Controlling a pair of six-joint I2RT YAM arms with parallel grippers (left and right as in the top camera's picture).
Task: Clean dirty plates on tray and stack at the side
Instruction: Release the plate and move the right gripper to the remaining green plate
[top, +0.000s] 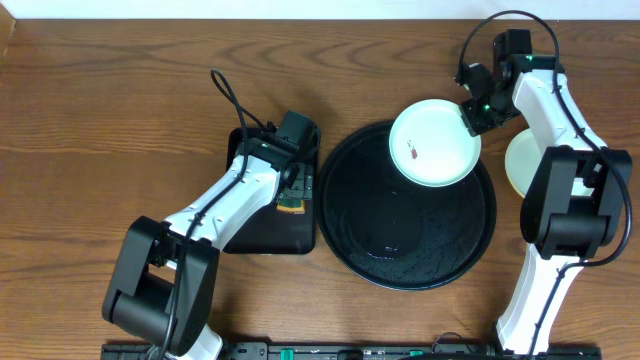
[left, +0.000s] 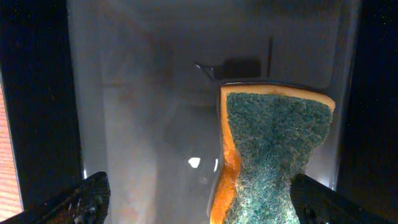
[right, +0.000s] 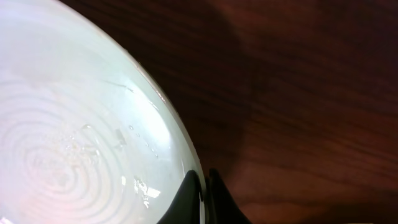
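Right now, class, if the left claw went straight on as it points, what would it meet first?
Probably the sponge, green side facing the open left claw, lying in the small black tray; depth is unclear, so this is a judgement.

Green-faced sponge (left: 273, 155) in black tray (left: 37, 93), left hand (left: 202, 202) spread wide.

Tray (top: 400, 225): large, round, black, raised rim, glossy wet patches; flat on desk (top: 100, 110). Mint-white plate (top: 434, 142): small red-brown smear left of centre, overlapping tray's upper-right rim. Second pale plate (top: 515, 160): just right of tray, partly hidden.
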